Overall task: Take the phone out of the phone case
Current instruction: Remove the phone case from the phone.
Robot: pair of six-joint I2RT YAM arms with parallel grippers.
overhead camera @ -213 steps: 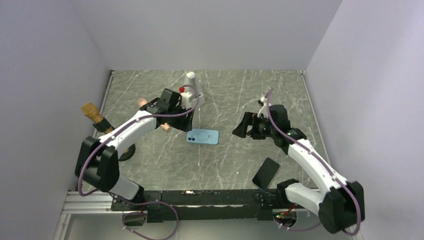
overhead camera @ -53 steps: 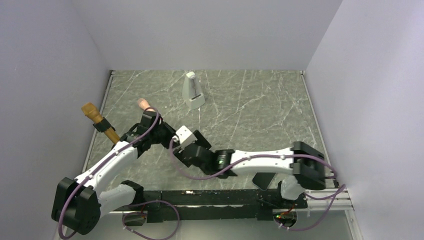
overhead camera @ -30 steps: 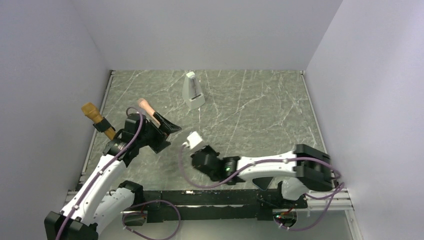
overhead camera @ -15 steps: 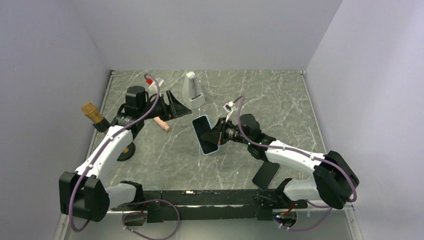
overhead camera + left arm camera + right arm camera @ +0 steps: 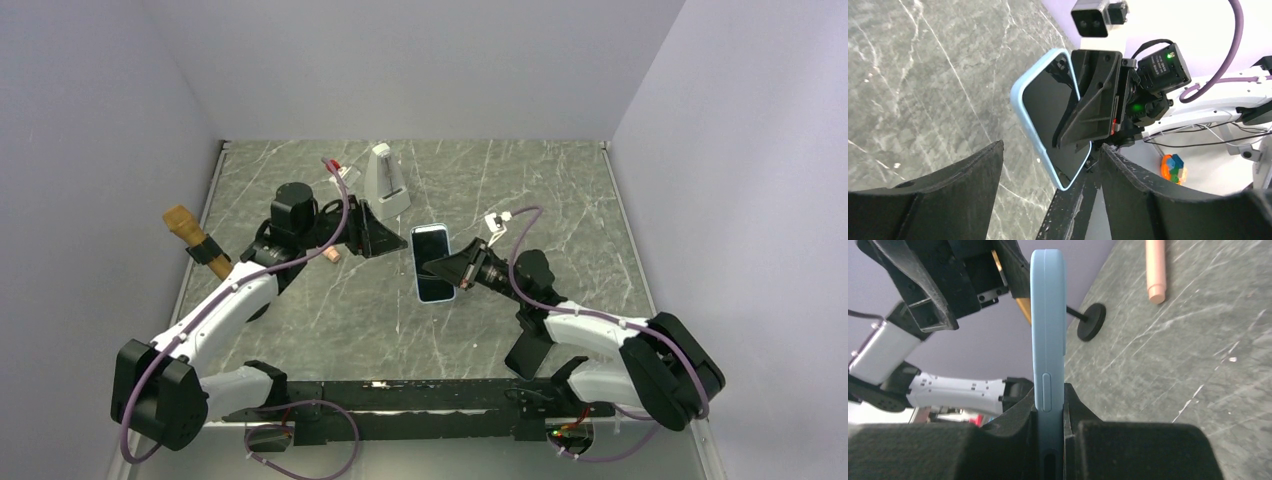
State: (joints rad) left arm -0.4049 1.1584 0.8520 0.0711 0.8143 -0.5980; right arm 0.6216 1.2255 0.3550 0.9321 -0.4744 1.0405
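Note:
The phone (image 5: 432,256) sits in its light blue phone case (image 5: 434,297), dark screen showing. It is held above the table by my right gripper (image 5: 447,271), which is shut on it from the right. The right wrist view shows the case (image 5: 1048,340) edge-on, clamped between the right gripper (image 5: 1050,400) fingers. My left gripper (image 5: 378,240) is just left of the phone, open with nothing between its fingers. In the left wrist view the left gripper (image 5: 1052,147) faces the phone screen (image 5: 1045,110) and case rim (image 5: 1019,107), with a right finger (image 5: 1093,105) lying across the screen.
A second black phone (image 5: 530,346) lies flat by the right arm's base. A white wedge-shaped object (image 5: 384,180) stands at the back. A pink cylinder (image 5: 331,255) lies under the left arm, and a brown-topped tool on a black stand (image 5: 188,228) is at the left edge.
The right gripper has carried the cased phone right and back, turning it more square to the camera. The left gripper has swung right toward the phone and its jaws have widened.

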